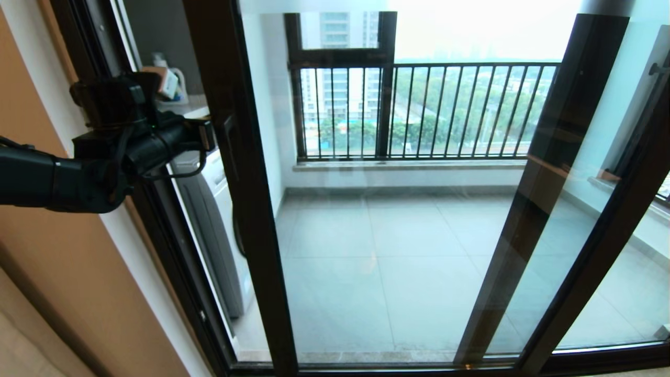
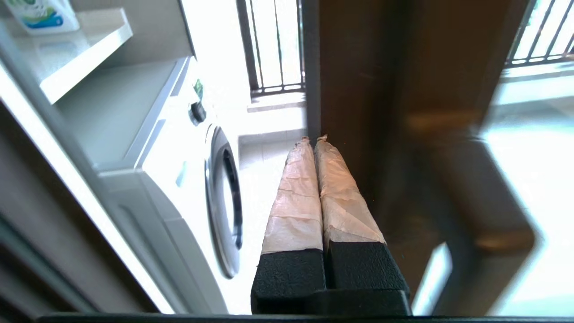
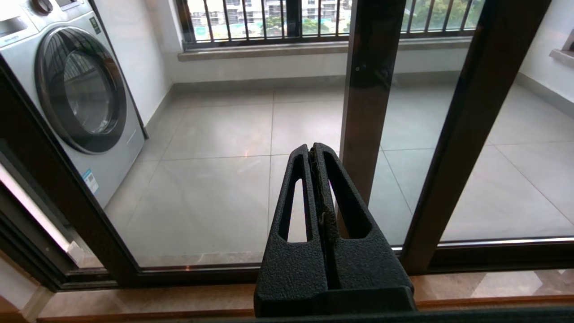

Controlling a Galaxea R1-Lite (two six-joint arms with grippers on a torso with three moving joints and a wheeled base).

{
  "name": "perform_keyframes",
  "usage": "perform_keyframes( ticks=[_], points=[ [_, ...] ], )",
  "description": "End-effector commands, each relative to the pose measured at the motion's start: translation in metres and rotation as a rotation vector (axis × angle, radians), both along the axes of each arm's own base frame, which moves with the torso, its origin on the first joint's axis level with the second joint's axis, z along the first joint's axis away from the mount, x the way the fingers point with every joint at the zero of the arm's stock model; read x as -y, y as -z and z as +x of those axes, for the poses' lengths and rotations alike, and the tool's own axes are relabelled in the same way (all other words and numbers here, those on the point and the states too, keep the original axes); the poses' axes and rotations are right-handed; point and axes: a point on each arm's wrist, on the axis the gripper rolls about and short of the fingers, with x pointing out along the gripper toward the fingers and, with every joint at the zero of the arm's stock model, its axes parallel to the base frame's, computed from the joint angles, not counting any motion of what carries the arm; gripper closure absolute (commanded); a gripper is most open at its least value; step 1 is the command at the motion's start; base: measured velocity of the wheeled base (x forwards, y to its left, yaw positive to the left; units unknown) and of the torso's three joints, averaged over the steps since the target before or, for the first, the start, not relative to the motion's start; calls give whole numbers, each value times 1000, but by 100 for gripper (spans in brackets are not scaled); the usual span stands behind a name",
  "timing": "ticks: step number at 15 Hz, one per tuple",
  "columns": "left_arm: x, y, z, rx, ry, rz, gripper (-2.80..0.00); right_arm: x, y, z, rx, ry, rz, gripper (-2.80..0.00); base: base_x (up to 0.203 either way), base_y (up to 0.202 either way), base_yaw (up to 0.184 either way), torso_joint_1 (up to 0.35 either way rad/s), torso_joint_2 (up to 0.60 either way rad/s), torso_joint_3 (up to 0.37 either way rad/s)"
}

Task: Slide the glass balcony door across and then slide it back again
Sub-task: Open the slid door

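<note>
Head view: your left hand (image 1: 207, 136), fingers pressed together and empty, touches the door (image 1: 238, 173) upright just ahead. A gap remains beside it; judge sliding unfinished. Right hand (image 3: 314, 150) closed, idle.

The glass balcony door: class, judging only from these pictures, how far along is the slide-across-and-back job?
Not done yet: the glass balcony door stands slightly open, a narrow gap showing the washing machine. In hand: the left gripper, jaws shut, sits against the door's upright edge in that gap. The right gripper hangs low, shut, idle. Which stroke is under way cannot be told; the door is not closed yet.
</note>
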Motion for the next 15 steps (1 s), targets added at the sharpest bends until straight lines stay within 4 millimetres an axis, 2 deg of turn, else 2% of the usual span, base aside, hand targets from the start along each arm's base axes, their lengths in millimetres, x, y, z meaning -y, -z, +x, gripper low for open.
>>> perform_keyframes(
  ticks=[1, 3, 6, 13, 15],
  points=[
    [18, 1, 1, 6, 31, 10, 0, 0, 3, 1, -7, 0, 0, 0, 0, 0, 0, 0, 0, 0],
    [27, 1, 3, 8, 47, 13, 0, 0, 3, 1, -8, 0, 0, 0, 0, 0, 0, 0, 0, 0],
    [56, -2, 4, 3, 87, 14, 0, 0, 3, 1, -8, 0, 0, 0, 0, 0, 0, 0, 0, 0],
    [97, 12, 28, -5, 107, 44, 0, 0, 3, 1, -8, 0, 0, 0, 0, 0, 0, 0, 0, 0],
    [113, 12, 28, -1, 125, 43, 0, 0, 3, 1, -8, 0, 0, 0, 0, 0, 0, 0, 0, 0]
  ],
)
